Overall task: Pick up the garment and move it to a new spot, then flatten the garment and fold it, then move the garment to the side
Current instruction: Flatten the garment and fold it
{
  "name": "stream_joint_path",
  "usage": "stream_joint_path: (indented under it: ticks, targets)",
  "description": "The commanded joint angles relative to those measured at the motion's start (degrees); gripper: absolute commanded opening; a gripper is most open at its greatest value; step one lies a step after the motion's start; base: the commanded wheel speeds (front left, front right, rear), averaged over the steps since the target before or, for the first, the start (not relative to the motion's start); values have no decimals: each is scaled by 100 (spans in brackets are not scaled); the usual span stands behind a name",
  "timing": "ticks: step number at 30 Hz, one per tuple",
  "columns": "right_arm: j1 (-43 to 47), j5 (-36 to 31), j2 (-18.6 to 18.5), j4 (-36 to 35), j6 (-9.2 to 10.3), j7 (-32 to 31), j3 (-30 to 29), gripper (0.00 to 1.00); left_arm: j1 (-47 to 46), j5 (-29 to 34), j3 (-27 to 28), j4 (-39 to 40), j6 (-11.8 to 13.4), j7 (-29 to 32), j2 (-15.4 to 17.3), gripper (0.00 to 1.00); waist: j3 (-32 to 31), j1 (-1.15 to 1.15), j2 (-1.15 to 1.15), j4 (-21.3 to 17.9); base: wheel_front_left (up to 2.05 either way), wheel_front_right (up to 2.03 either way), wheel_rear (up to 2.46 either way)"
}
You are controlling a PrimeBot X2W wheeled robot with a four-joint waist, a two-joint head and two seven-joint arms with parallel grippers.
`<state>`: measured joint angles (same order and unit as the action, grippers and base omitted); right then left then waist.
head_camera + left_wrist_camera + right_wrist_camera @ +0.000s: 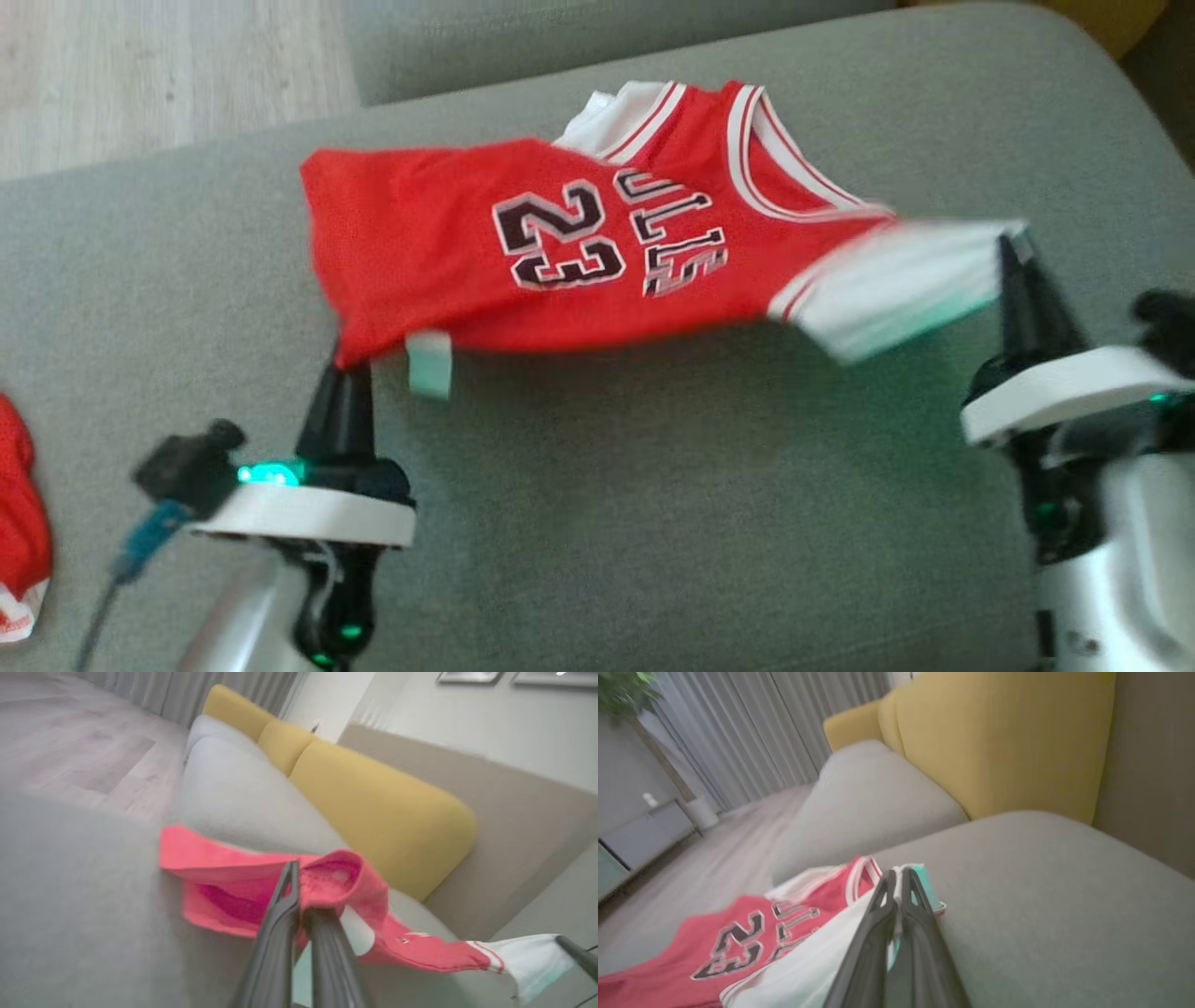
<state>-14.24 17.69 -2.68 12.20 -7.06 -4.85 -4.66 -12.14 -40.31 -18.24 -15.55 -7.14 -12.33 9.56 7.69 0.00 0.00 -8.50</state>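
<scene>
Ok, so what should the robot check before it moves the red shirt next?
1. Left gripper shut on the jersey, bottom corner: ok.
2. Right gripper shut on the white sleeve: ok.
3. Jersey stretched between both grippers: ok.
4. Jersey lifted fully off the grey cushion: cannot tell.
5. Jersey flat: not ok, far shoulder is bunched.
6. Other red garment lies apart, at the left: ok.

A grey sofa [653, 523] fills the near side with broad, soft seat cushions, and yellow back cushions [999, 742] line its far edge. Pale wood floor [168, 75] runs off to long grey curtains [752, 732]. A low cabinet [644, 833] stands near a leafy plant [621, 688]. The light is soft and even.
</scene>
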Motion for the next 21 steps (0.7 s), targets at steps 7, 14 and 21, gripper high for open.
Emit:
stream_joint_path:
  ticks: [7,14,21]
  targets:
    - [246,578,-20,-2613,-43,-866,-73,0,146,-864,397,2707,86,981,488,0,-234,0,0,-9,0,0,0]
    - [22,652,-20,-4085,-43,-1268,-275,0,-8,-998,485,4128,416,1997,1079,0,-260,0,0,67,0,0,0]
    - [-821,329,-43,-4702,-43,-1954,-368,0,-331,-1103,573,4697,772,2711,1384,0,139,0,0,214,0,0,0]
